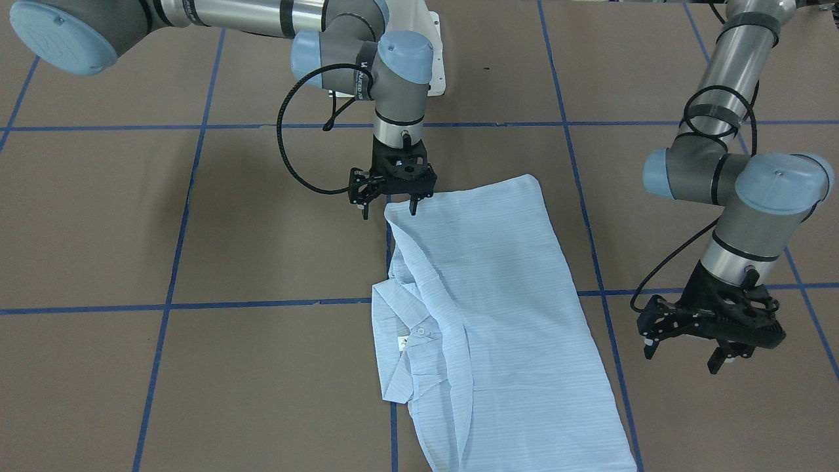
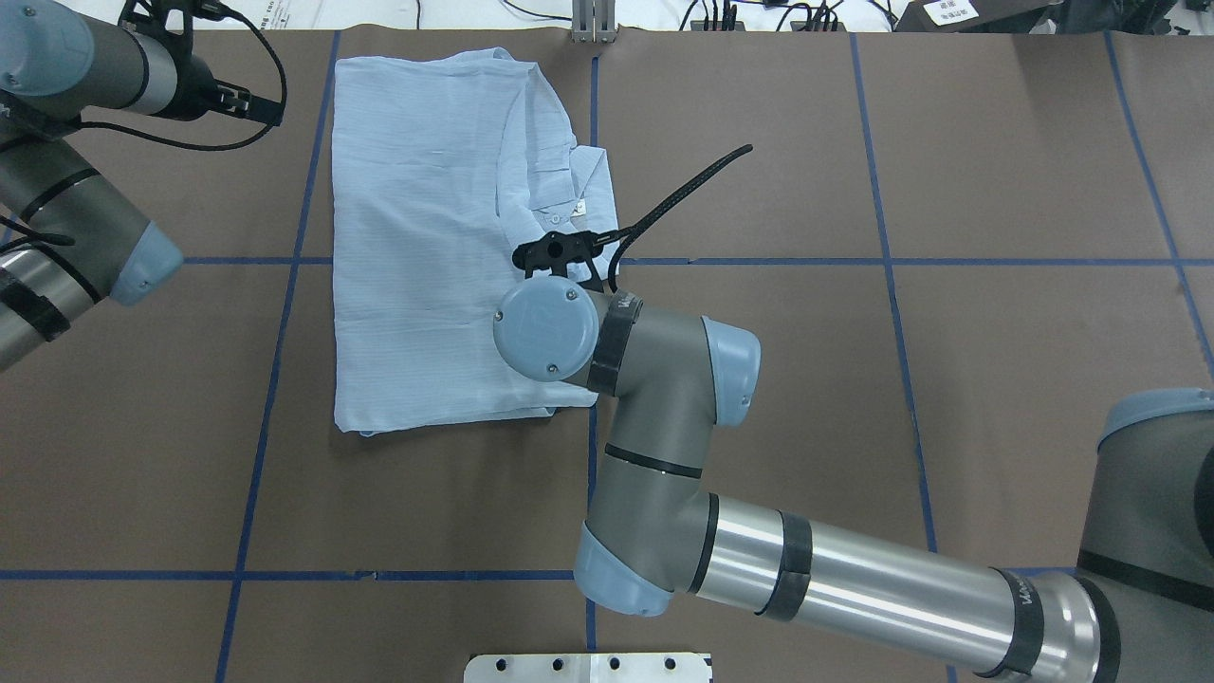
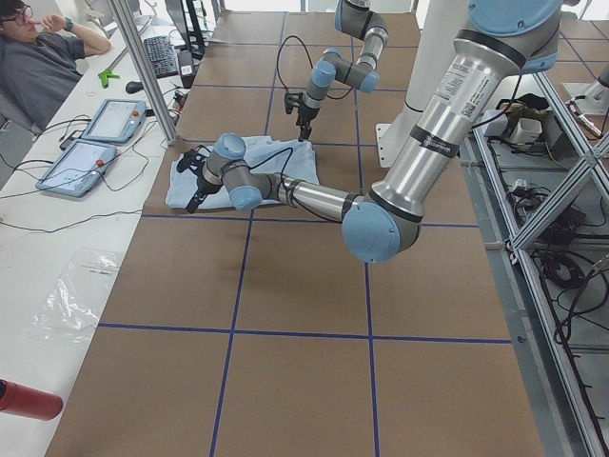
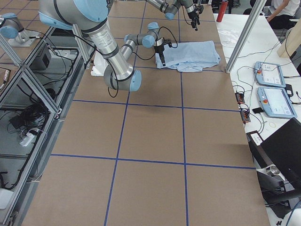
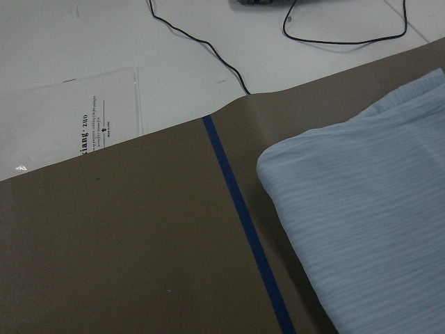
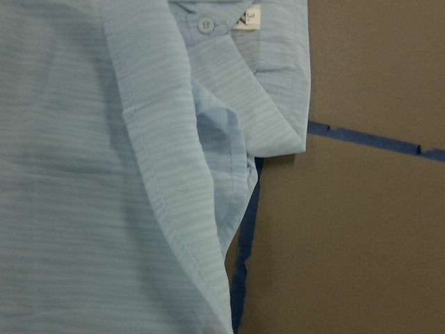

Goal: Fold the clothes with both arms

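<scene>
The clothes are one pale blue striped shirt (image 1: 505,308) lying on the brown table, its sides folded in and its collar (image 1: 409,337), button and label showing. My right gripper (image 1: 389,211) hangs open just above the shirt's edge on the collar side, holding nothing. In the right wrist view the collar (image 6: 271,69) and a folded edge (image 6: 174,209) show, but no fingers. My left gripper (image 1: 682,359) stands open and empty beside the shirt's opposite long edge, apart from the cloth. The left wrist view shows a rounded shirt corner (image 5: 361,209). Overhead, the right wrist (image 2: 545,327) covers part of the shirt (image 2: 417,247).
Blue tape lines (image 1: 262,303) grid the table. The white robot base (image 2: 588,667) sits at the near edge. Beyond the far edge lie cables (image 5: 348,35) and a plastic sleeve (image 5: 76,118). A person (image 3: 38,57), teach pendants (image 3: 112,121) and a red bottle (image 3: 27,400) are alongside.
</scene>
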Controlling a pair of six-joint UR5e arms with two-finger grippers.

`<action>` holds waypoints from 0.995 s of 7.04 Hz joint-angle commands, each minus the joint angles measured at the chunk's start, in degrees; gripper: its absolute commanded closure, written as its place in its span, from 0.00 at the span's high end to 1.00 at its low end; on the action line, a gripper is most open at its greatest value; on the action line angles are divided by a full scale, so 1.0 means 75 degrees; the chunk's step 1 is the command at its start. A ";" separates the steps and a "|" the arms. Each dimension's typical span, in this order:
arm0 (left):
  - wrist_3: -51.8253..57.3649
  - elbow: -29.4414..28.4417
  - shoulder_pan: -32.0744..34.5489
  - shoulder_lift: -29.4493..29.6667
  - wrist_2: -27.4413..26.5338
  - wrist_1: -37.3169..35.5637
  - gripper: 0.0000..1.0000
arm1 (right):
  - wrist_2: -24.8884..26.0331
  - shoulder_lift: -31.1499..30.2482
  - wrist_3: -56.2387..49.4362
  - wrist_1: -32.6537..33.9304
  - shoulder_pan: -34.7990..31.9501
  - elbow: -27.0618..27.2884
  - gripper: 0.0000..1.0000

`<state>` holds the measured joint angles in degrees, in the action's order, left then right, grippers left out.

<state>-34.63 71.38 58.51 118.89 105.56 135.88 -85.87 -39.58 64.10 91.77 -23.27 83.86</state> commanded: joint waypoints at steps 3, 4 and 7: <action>0.0000 0.0010 -0.0009 -0.0184 0.0000 0.0293 1.00 | 0.0035 0.1850 0.0043 -0.0201 -0.0377 -0.2512 0.99; 0.0000 0.0010 0.0003 -0.0196 0.0000 0.0293 1.00 | 0.0058 0.2040 0.0008 -0.0189 -0.0354 -0.2996 0.99; -0.0011 0.0021 0.0003 -0.0278 0.0012 0.0340 1.00 | 0.0362 0.2523 -0.0074 -0.0201 -0.0307 -0.4054 0.99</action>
<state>-34.65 71.51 58.48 116.99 105.63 138.16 -84.23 -21.39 63.83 90.29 -25.75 55.59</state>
